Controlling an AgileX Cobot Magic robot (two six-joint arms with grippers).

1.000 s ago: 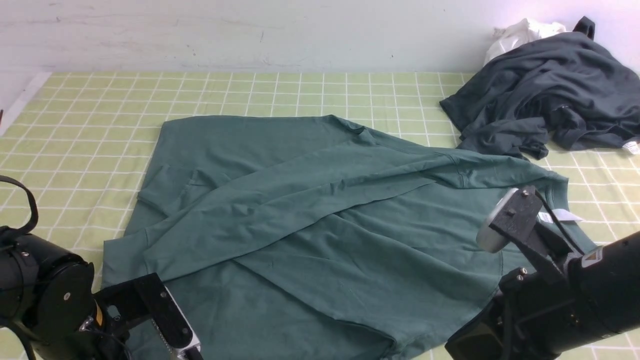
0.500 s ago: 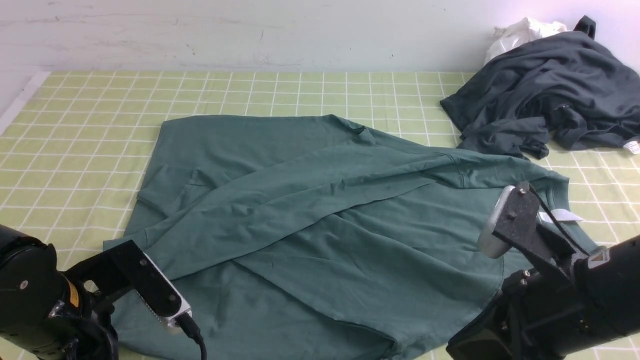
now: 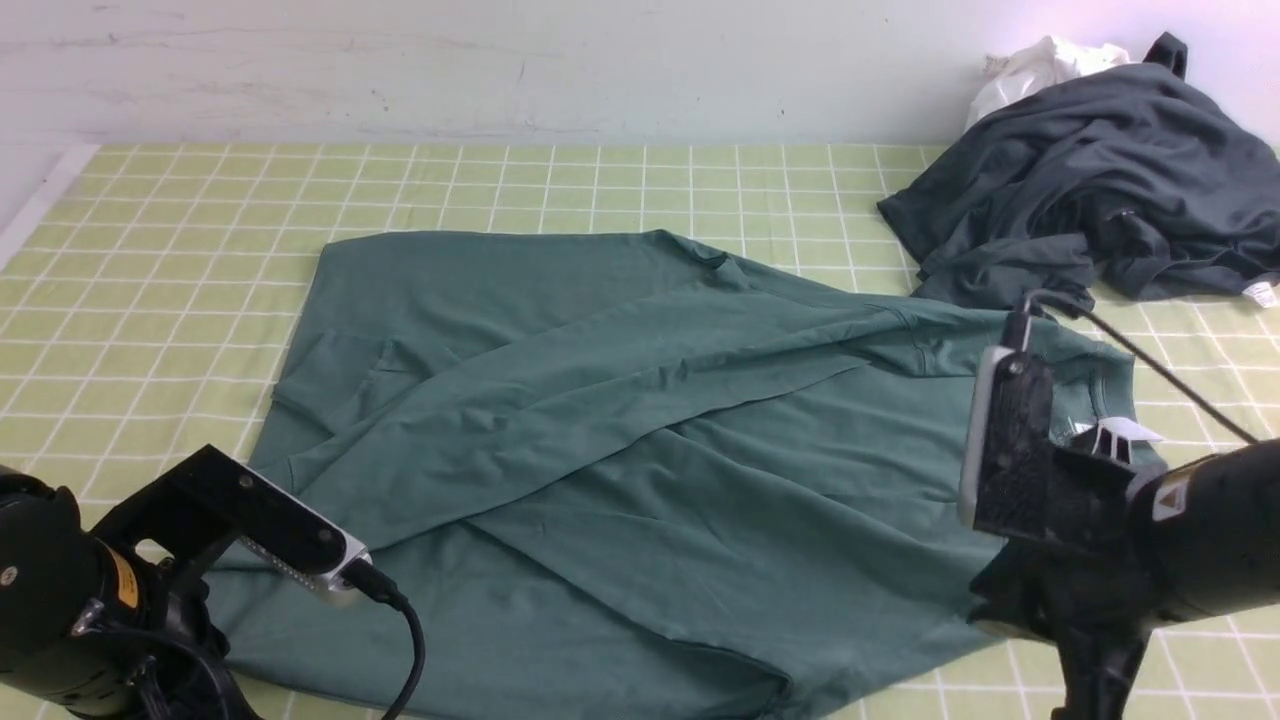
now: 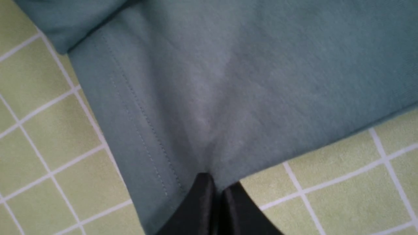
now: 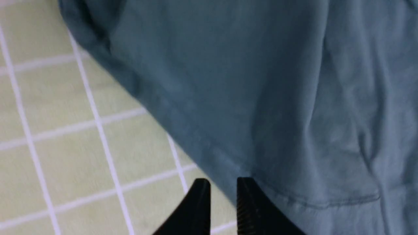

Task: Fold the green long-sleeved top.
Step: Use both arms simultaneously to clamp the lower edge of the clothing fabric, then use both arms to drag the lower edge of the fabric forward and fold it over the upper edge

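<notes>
The left claw [image 4: 217,192] has pinched shut on the green top [image 3: 640,420]; the right claw [image 5: 223,186] just opened a little, not holding yet.

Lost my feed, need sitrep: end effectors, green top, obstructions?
Left end effector shut on hem of green top. Right end effector open at its edge. Grey garment heaped close beside.

Front view: left gripper [image 4: 218,187] and right gripper [image 5: 223,182] at ends of left arm [image 3: 60,600] and right arm [image 3: 1180,530], lower corners. Upper right: white cloth [image 3: 1040,65] mostly behind dark garment [image 3: 1100,190]. Right wrist view: edge of green top [image 5: 261,98] blurred.
</notes>
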